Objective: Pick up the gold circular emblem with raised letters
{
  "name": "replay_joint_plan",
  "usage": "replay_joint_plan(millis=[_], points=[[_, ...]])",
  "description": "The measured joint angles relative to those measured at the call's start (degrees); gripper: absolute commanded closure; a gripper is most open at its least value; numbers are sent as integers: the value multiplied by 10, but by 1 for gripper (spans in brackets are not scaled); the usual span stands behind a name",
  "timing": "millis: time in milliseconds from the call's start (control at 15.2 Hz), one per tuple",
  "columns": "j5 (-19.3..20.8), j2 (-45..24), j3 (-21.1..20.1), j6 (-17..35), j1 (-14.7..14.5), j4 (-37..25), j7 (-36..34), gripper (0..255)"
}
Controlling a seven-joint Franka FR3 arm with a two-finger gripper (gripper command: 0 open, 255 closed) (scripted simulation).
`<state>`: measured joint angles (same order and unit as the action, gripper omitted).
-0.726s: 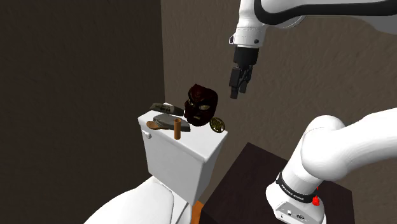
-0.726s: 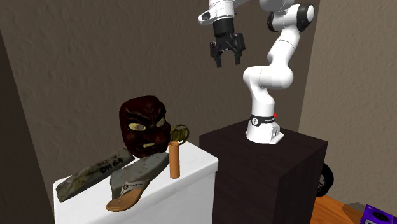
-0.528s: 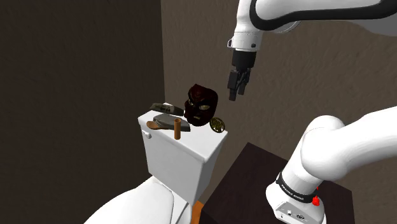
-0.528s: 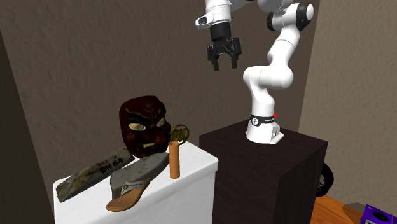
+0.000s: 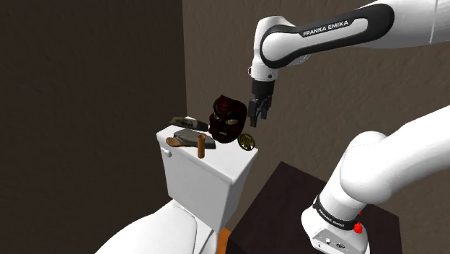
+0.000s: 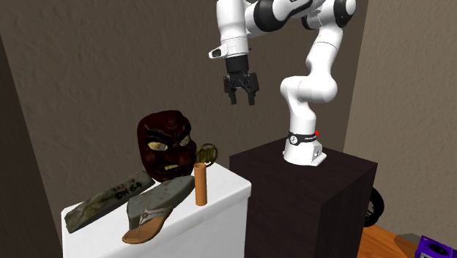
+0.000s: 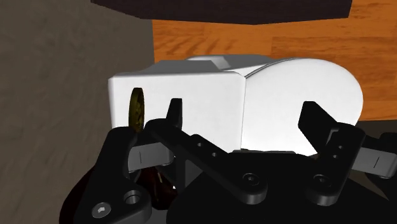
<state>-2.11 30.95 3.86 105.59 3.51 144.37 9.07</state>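
The gold circular emblem [image 5: 247,142] stands on edge at the back corner of the white toilet tank lid [image 5: 223,165], next to the dark red mask [image 5: 228,120]. It shows as a small gold ring [image 6: 208,153] in the second exterior view and as a thin gold edge [image 7: 135,108] in the wrist view. My gripper [image 5: 256,120] hangs open in the air above the emblem, well apart from it [image 6: 240,98]. Its two black fingers [image 7: 173,114] stand wide apart with nothing between them.
On the tank lid also lie a brown upright cylinder [image 6: 199,184], a sandal [image 6: 154,207] and a grey lettered block [image 6: 104,200]. The mask [image 6: 166,143] stands close beside the emblem. The wall runs right behind. My dark stand [image 6: 307,183] is beside the toilet.
The arm has swung down and toward the toilet tank, bringing the open gripper lower and closer above the emblem and mask. The objects on the lid have not moved.
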Motion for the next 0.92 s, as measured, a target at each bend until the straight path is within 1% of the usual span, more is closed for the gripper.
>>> replay_joint_plan(millis=[396, 660, 792, 924], points=[[28, -103, 18, 100, 19, 5, 18, 0], [44, -185, 29, 175, 29, 3, 25, 0], [50, -231, 34, 196, 34, -22, 28, 0], [57, -271, 41, 228, 40, -27, 33, 0]])
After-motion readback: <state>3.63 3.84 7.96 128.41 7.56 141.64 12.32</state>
